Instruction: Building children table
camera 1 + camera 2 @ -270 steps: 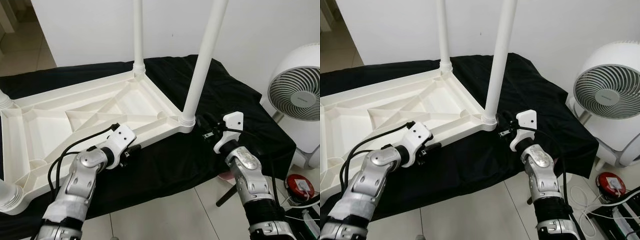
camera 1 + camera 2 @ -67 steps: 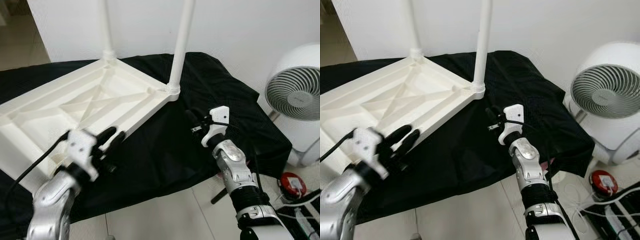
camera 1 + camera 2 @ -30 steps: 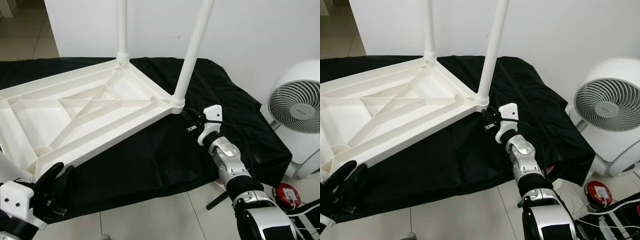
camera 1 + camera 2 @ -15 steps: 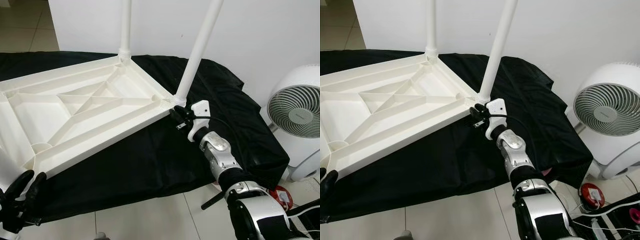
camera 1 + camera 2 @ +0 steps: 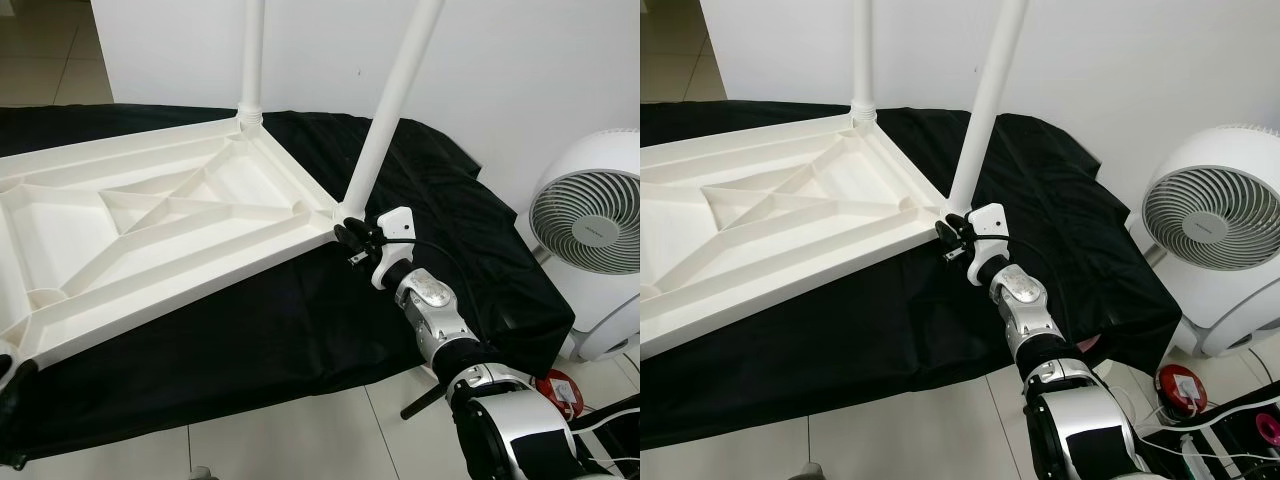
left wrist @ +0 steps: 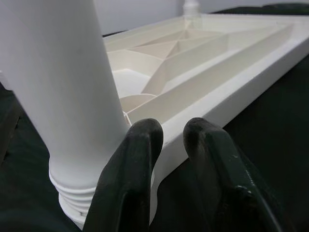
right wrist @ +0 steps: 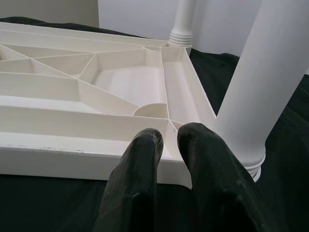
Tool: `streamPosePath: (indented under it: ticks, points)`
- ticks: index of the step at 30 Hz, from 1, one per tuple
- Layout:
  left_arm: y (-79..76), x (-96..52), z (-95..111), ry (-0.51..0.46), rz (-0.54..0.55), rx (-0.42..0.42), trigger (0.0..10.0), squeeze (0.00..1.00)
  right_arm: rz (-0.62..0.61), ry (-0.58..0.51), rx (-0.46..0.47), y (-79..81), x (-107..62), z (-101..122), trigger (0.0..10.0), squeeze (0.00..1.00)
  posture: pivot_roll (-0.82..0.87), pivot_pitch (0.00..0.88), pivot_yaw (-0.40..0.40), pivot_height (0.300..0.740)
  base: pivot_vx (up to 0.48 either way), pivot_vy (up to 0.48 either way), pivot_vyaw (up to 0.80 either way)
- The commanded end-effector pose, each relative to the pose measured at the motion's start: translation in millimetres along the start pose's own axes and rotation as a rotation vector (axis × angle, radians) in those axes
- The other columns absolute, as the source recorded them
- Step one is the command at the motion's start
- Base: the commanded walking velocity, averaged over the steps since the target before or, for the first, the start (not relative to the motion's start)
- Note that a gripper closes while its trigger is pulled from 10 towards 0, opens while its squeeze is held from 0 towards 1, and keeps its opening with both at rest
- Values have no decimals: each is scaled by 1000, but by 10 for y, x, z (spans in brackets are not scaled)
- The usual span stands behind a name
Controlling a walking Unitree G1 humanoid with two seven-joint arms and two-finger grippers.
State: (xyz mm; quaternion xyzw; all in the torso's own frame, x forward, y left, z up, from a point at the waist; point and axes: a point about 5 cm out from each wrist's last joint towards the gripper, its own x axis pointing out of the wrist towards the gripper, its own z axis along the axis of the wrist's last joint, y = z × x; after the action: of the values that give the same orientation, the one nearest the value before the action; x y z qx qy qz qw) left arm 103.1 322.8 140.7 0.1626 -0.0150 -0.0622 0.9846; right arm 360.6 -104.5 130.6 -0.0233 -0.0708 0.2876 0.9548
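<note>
My head views are bright, evenly lit and sharp, with soft daylight that seems to come from above. The white table frame [image 5: 150,230] is near overexposed, and the black cloth [image 5: 300,340] loses most fold detail. In my wrist views the fingers [image 6: 140,169] of each end effector are close and soft-focused, with faint sheen; the near leg [image 6: 63,96] looks blurred.

You had one white tabletop [image 5: 150,225] lying upside down, two legs [image 5: 395,110] standing up from it in the head views, one black cloth [image 5: 300,330], one fan [image 5: 590,240], and two grippers [image 5: 952,232] nearby.
</note>
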Motion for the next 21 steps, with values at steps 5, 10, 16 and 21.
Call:
streamPosePath:
  ticks: [5,10,16,21]
  points:
    - [210,-204,-178,191,-18,60,10000,0,-20,3,-10,-55,-38,-16,10000,0,339,16,-113,740,0,0,0]
    - [463,-267,-204,284,-18,147,10000,0,-29,0,-7,-57,-45,-24,10000,0,337,16,-102,740,0,0,0]
    - [704,-239,-172,333,12,243,10000,0,-35,-4,-6,-54,-49,-30,10000,0,333,13,-98,740,0,0,0]
    - [881,-168,-141,352,39,305,10000,0,-38,-7,-7,-55,-50,-30,10000,0,317,11,-91,740,0,0,0]
